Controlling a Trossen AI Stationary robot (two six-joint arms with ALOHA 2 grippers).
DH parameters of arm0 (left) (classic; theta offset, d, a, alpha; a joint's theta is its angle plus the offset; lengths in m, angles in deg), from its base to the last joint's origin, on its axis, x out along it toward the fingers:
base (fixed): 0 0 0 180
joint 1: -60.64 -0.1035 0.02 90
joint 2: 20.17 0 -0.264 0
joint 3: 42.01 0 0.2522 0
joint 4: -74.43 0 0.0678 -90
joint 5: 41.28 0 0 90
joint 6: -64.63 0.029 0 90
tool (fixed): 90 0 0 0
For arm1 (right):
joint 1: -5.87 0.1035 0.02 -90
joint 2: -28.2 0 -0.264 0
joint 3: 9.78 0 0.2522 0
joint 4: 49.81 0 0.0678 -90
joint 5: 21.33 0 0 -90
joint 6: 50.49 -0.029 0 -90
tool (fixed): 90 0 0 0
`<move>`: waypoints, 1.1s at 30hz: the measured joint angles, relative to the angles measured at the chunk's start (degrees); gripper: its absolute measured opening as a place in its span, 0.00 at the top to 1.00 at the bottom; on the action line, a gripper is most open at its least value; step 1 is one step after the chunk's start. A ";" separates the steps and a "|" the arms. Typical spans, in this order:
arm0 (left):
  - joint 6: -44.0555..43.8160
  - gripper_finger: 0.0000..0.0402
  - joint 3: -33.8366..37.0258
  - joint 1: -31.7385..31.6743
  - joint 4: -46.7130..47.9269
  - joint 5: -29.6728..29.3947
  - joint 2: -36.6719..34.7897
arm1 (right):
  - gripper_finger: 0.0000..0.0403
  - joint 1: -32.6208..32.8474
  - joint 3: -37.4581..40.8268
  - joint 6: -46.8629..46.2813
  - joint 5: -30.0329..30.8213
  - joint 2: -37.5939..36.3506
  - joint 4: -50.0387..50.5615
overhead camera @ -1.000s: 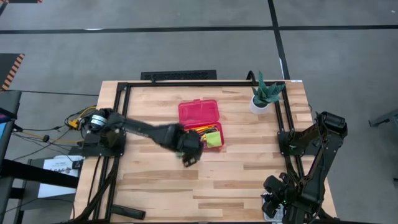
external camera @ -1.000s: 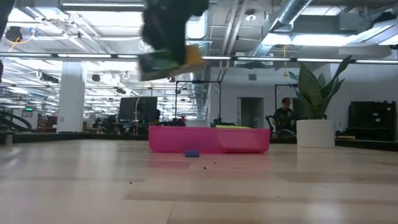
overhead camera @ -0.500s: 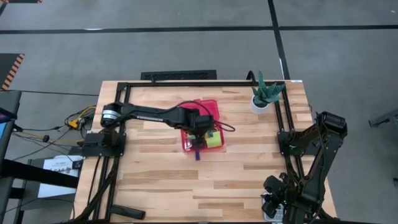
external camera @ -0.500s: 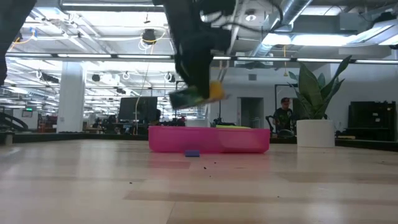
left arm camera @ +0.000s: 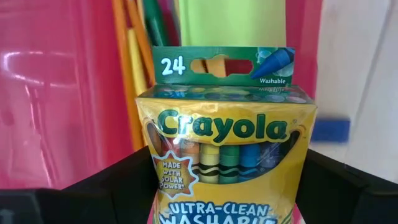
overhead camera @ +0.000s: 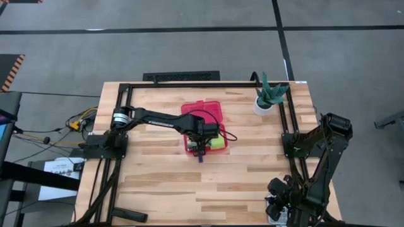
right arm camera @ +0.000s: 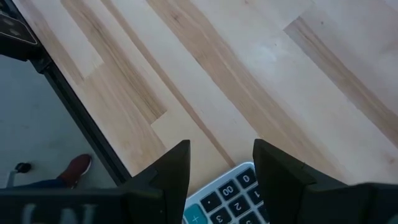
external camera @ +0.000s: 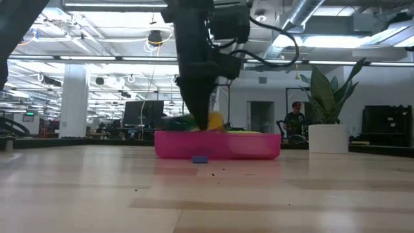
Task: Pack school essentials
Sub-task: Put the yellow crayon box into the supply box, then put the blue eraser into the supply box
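Observation:
My left gripper (overhead camera: pixel 201 136) reaches over the open pink pencil case (overhead camera: pixel 189 146) and is shut on the yellow-green crayon box (left arm camera: pixel 224 143), which shows at the case's rim in the low view (external camera: pixel 194 122). Orange pencils (left arm camera: pixel 124 62) and the lime sticky-note pad (overhead camera: pixel 216 142) lie in the tray. The tiny blue eraser (overhead camera: pixel 200 158) lies on the table just near of the case. My right gripper (right arm camera: pixel 221 165) waits open at the table's near right corner, above the grey calculator (right arm camera: pixel 230 196). My left gripper pinches the crayon box between its two fingers (left arm camera: pixel 115 183), one on each narrow side (left arm camera: pixel 144 162) near the box's bottom end. The fingers come from above, pointing down. The box's flap end (left arm camera: pixel 217 65) points up and to the side; whether the box touches the contents, I cannot tell.
A white-potted green plant (overhead camera: pixel 268 94) stands at the far right of the table. The case's pink lid (overhead camera: pixel 202 112) lies open toward the far edge. A black frame (overhead camera: pixel 189 85) borders the table. Bare wood stretches across the near half.
My left gripper, still shut on the crayon box, has swung from just near of the case toward the far edge over the tray. It has come down from high above until the box sits at the tray's rim.

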 joint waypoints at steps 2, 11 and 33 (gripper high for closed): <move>0.00 0.24 -0.02 0.07 -1.33 0.03 0.84 | 0.55 0.00 0.00 0.00 0.00 0.00 -0.14; -1.44 0.21 -0.03 0.05 0.34 2.07 2.61 | 0.55 0.04 0.00 0.02 0.00 0.00 -0.03; -21.71 0.08 -12.32 3.64 16.23 2.80 0.98 | 0.55 0.07 0.00 0.04 0.00 0.00 -0.05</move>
